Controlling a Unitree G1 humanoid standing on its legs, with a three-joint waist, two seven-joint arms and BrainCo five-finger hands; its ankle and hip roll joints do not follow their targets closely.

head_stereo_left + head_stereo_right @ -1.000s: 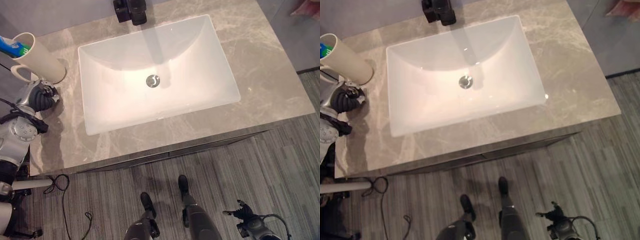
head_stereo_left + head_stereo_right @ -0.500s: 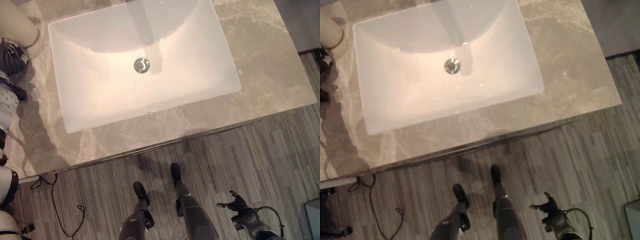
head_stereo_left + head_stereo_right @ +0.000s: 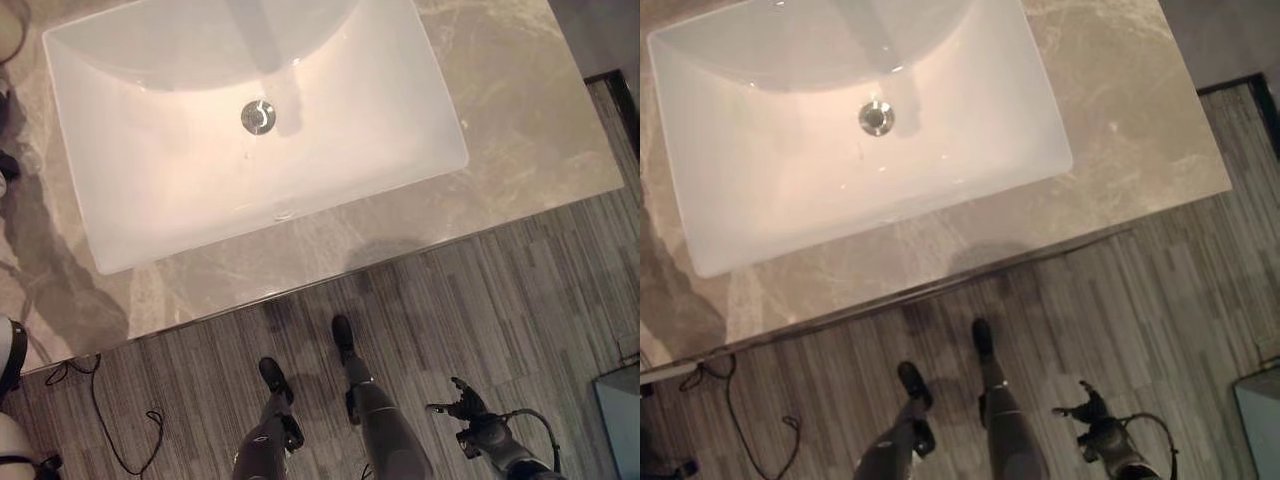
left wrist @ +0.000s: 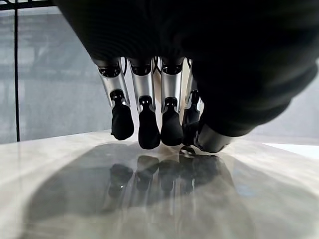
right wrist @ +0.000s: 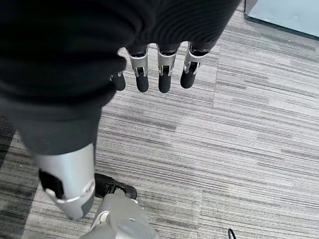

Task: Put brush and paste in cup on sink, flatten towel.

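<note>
My left hand (image 4: pixel 144 89) hovers just above the grey marble counter (image 4: pixel 60 189). Its fingers hang straight down with their dark tips close to the stone, and they hold nothing. My right hand (image 3: pixel 468 408) hangs low at my side over the floor, at the lower right of the eye views. Its fingers (image 5: pixel 166 69) are relaxed and empty. The white rectangular sink basin (image 3: pixel 150 200) with its round metal drain (image 3: pixel 258 117) lies in the upper left of the eye views.
Marble counter (image 3: pixel 520 130) runs round the sink, and its front edge crosses the middle of the eye views. Striped grey carpet (image 3: pixel 560 300) covers the floor below it. A pale box corner (image 3: pixel 622 412) shows at the lower right.
The camera has turned right and downward, so the sink has slid left and up. The cup with the blue tube and my left hand have passed off the left edge.
</note>
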